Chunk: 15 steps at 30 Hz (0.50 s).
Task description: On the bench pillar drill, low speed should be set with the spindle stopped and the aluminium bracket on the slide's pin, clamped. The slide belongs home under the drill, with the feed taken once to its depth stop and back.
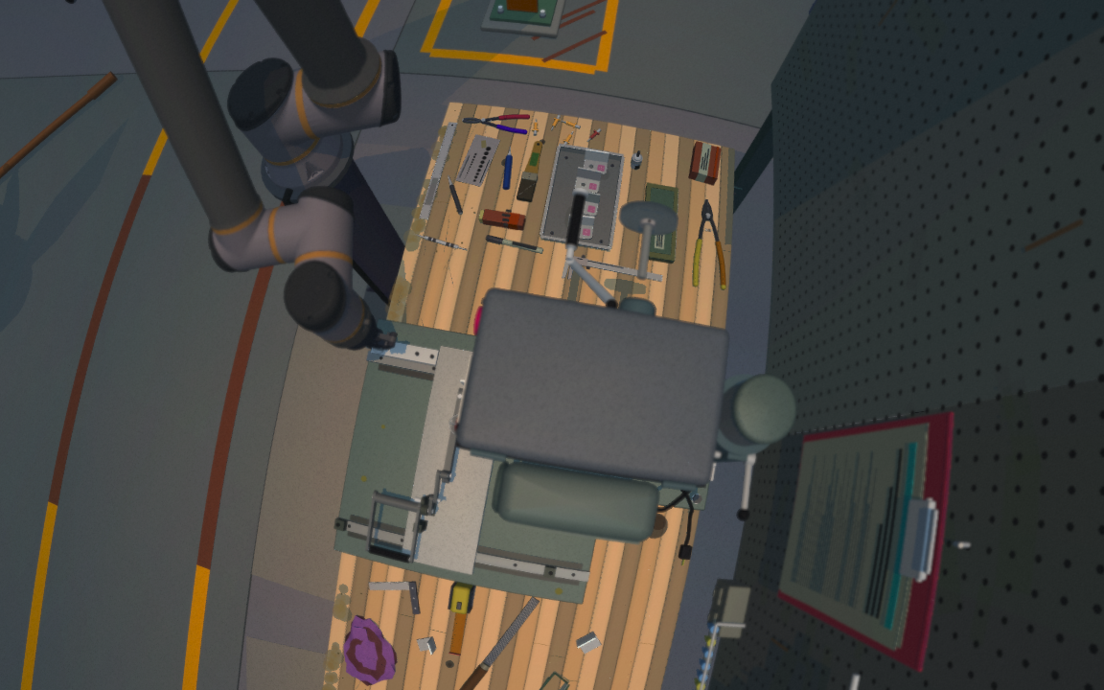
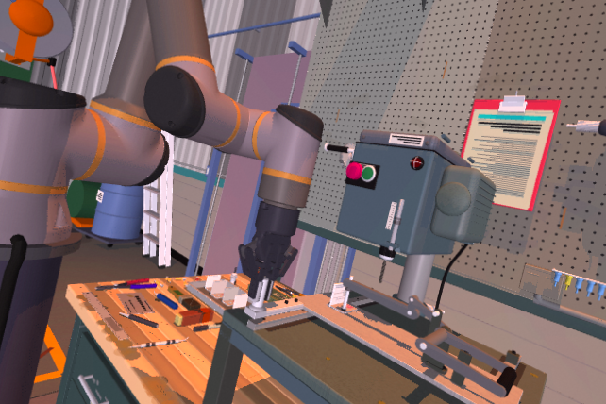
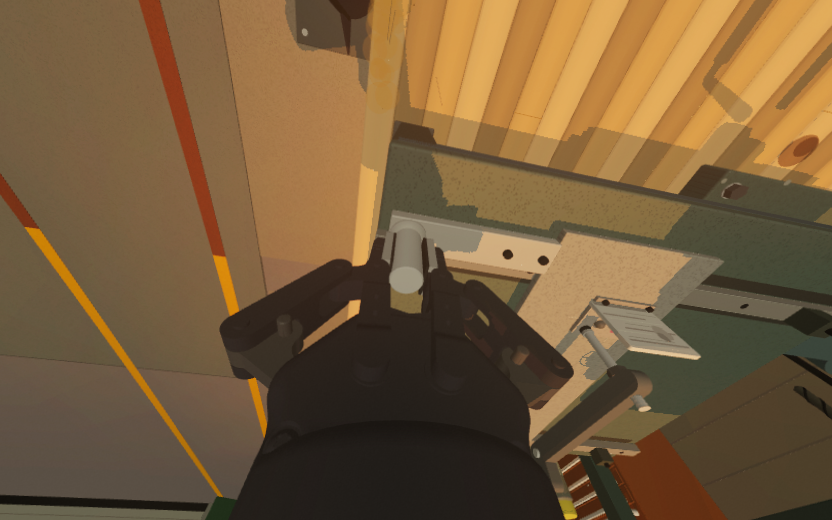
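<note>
The slide (image 1: pixel 445 463) is partly hidden under the drill head (image 1: pixel 595 390) from above. It is a pale speckled plate riding on rails across the green base. At its near end a grey upright handle (image 3: pixel 406 255) stands, and my gripper (image 3: pixel 406 275) is closed around that handle at the base's front corner (image 2: pixel 261 290). The aluminium bracket (image 3: pixel 649 330) sits on the slide, one flange upright, with the toggle clamp (image 3: pixel 607 381) beside it. The drill bit (image 2: pixel 382 271) hangs under the head, whose front carries red and green buttons (image 2: pixel 361 172).
A pegboard wall with a red clipboard (image 2: pixel 511 150) stands behind the drill. The feed lever (image 1: pixel 578 225) juts from the head's side. Hand tools and a parts tray (image 1: pixel 582 196) cover the wooden bench to the left. A tape measure (image 1: pixel 459 601) and file lie past the base.
</note>
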Tool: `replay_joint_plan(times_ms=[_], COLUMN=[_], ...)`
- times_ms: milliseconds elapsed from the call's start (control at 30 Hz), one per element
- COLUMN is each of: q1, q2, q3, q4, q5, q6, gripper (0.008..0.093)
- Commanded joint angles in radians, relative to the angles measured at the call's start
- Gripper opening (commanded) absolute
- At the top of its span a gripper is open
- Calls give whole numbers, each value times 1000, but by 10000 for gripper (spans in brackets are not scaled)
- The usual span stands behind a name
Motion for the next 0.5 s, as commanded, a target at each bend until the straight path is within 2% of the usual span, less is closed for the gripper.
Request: replay_joint_plan(times_ms=[0, 467], q1=[2, 22], q2=[0, 8], q3=[-2, -13], q4=[-1, 2], q5=[2, 2], q6=[1, 21], gripper=[80, 80])
